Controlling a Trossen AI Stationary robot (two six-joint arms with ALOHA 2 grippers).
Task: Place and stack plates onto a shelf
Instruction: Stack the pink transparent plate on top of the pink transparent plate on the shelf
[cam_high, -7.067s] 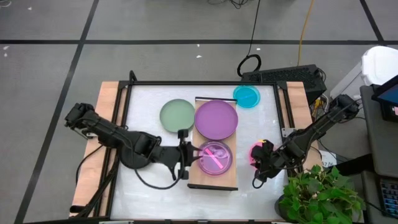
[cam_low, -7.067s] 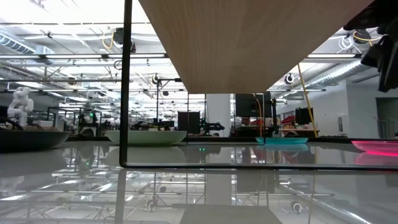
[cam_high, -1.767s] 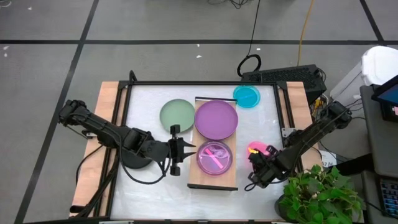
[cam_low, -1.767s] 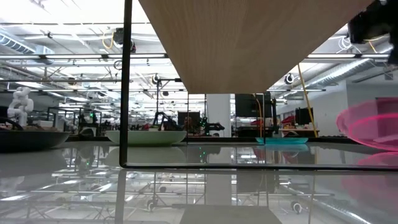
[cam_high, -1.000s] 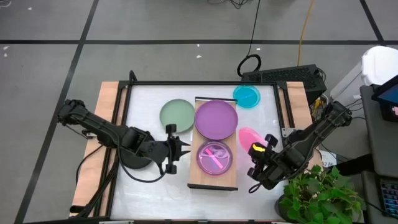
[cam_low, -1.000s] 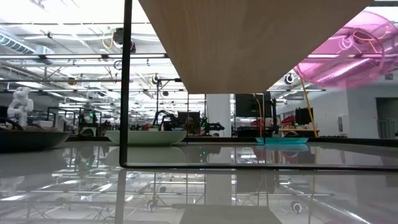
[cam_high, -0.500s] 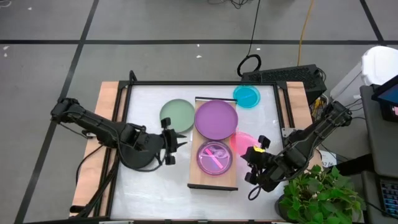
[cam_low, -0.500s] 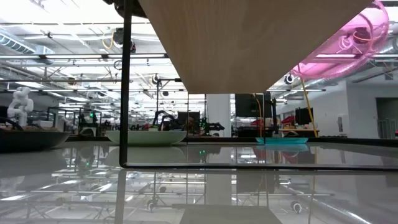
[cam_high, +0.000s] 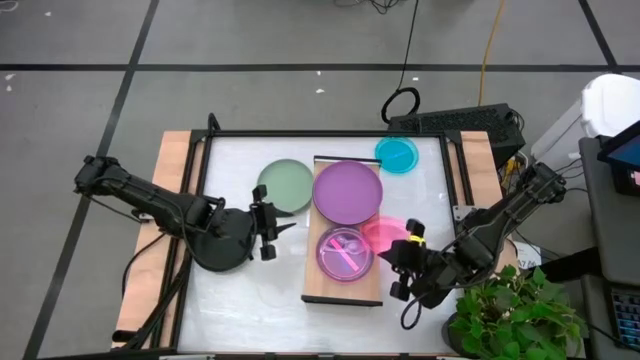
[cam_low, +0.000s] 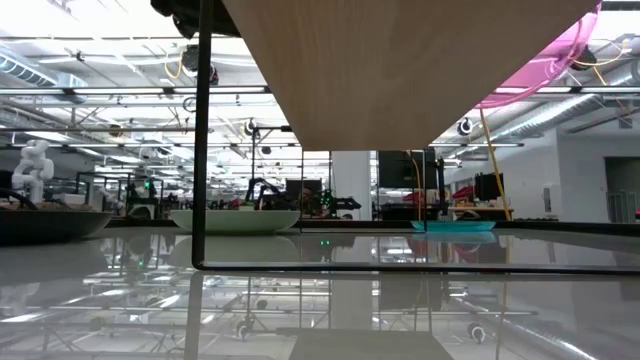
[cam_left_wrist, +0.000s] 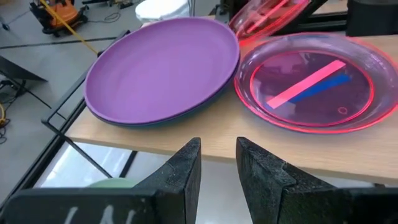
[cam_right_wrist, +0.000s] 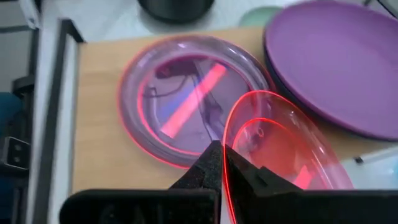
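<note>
The light-wood shelf carries a purple plate stacked on a dark plate at its far end. A clear pink plate lies flat at its near end. My right gripper, by the shelf's right edge, is shut on a second pink plate. My left gripper is open, left of the shelf and near the sage-green plate, which lies on the table. The cyan plate lies at the far edge. My right gripper pinches the pink plate's rim between its two fingers, coming slanted down from the table's right and near side. The plate is lifted clear and tilted. It hangs over the shelf's right edge, between the purple plate and the lying pink plate.
A potted plant stands at the near right corner beside my right arm. The shelf's thin dark leg rises from the table. A black frame runs along the table's left and far edges. Bare white tabletop lies left of the shelf.
My right gripper has carried the pink plate toward the table's left, from beside the shelf to above its right edge. The plate has been lifted and tilted. My left gripper has drawn back from the shelf toward the left and far side, nearer the green plate.
</note>
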